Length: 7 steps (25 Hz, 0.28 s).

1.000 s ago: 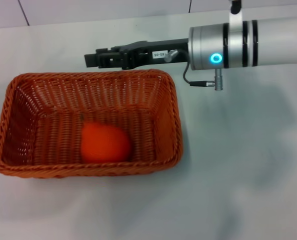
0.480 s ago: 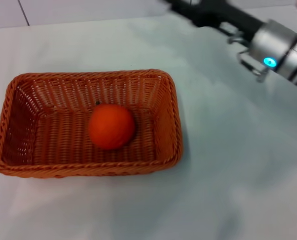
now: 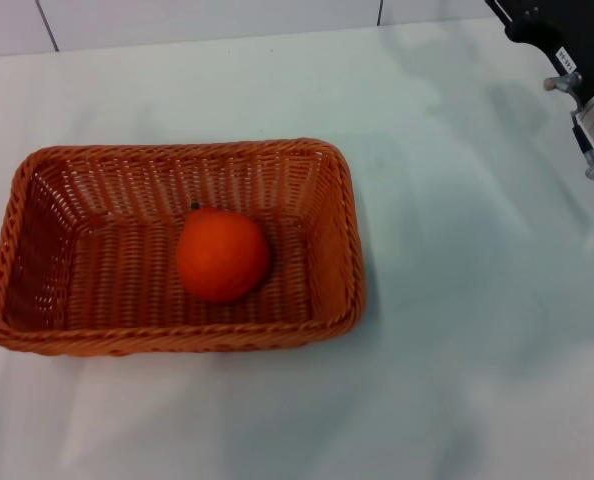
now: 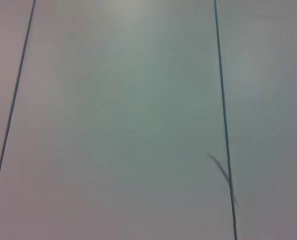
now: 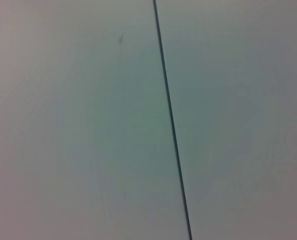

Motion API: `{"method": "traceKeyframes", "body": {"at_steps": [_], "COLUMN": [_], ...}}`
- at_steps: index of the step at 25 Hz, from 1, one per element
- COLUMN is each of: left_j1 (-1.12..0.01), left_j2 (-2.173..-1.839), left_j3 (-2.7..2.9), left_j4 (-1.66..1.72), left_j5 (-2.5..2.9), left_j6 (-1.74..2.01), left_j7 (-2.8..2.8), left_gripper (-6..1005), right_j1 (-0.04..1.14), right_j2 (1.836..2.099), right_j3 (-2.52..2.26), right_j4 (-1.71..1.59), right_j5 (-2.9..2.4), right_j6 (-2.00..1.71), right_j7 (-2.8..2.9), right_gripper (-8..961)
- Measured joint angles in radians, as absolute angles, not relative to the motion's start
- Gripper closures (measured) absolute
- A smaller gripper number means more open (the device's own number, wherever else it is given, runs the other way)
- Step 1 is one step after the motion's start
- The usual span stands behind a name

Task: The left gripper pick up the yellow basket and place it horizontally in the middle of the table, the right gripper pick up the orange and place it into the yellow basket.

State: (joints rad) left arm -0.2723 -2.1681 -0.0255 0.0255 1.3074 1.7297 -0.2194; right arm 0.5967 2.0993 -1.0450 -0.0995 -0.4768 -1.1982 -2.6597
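Note:
The yellow basket, a woven orange-coloured rectangle, lies lengthwise across the left-middle of the white table in the head view. The orange rests inside it near the middle of its floor, stem dot toward the far side. The right gripper is at the top right corner, far from the basket, with only its black body and the blue-lit wrist ring showing; its fingertips are cut off by the picture's edge. The left gripper is out of view. Neither wrist view shows any task object.
A tiled wall with dark seams runs behind the table's far edge. The left wrist view shows a pale surface with dark seams; the right wrist view shows the same kind of seam.
The right arm has pulled back from over the basket's far rim up to the top right corner. The orange has shifted from the basket's front to its middle and now lies still.

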Motion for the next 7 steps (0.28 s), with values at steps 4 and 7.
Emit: {"method": "traceKeyframes", "body": {"at_steps": [4, 7], "left_j1": [-0.268, -0.264], "left_j2": [-2.169, -2.170], "left_j3": [-0.026, -0.027], "left_j4": [0.016, 0.007], "left_j5": [1.307, 1.307], "left_j6": [1.733, 1.738], "left_j7": [-0.237, -0.251], "left_gripper": [263, 263], "right_j1": [0.597, 0.600], "right_j2": [2.099, 2.100], "right_j3": [-1.045, -1.045], "right_j4": [-0.094, -0.089], "right_j5": [-0.475, -0.474], "right_j6": [-1.197, -1.188], "right_j7": [-2.655, -2.653], "right_gripper": [158, 158]}}
